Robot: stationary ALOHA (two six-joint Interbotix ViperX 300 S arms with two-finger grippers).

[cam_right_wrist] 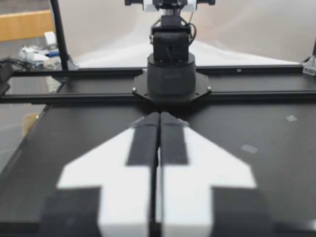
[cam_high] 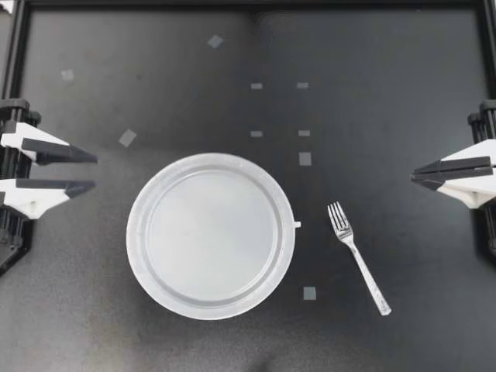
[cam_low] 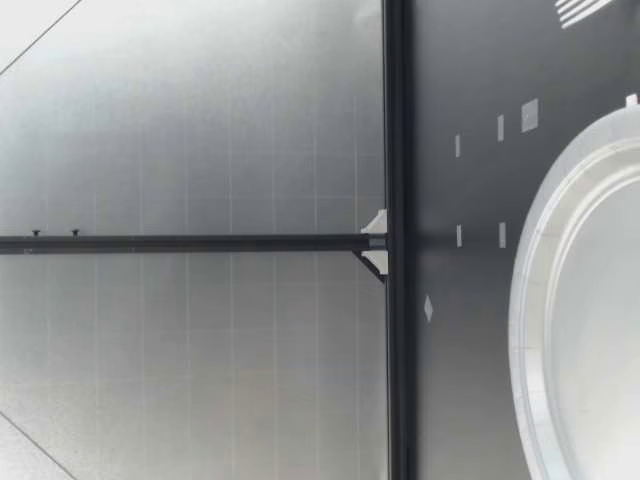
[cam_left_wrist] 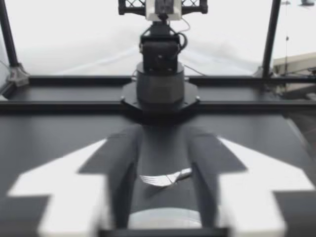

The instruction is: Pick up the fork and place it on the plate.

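Observation:
A silver fork (cam_high: 357, 256) lies flat on the black table, to the right of the round white plate (cam_high: 211, 235), tines toward the far side. The plate holds nothing. My left gripper (cam_high: 94, 172) rests at the left edge, open, nothing between its fingers; in the left wrist view the fork (cam_left_wrist: 165, 178) and the plate's rim (cam_left_wrist: 164, 217) show far ahead through the gap of my left gripper (cam_left_wrist: 163, 148). My right gripper (cam_high: 413, 173) sits at the right edge, shut and empty, as my right gripper (cam_right_wrist: 159, 118) also shows in its wrist view. The low view shows the plate (cam_low: 580, 320) and fork tines (cam_low: 583, 10).
Small grey tape squares (cam_high: 304, 158) dot the table behind and beside the plate. A black frame rail (cam_high: 248, 4) borders the table at the back and sides. Each wrist view shows the opposite arm's base (cam_left_wrist: 160, 84) across the table.

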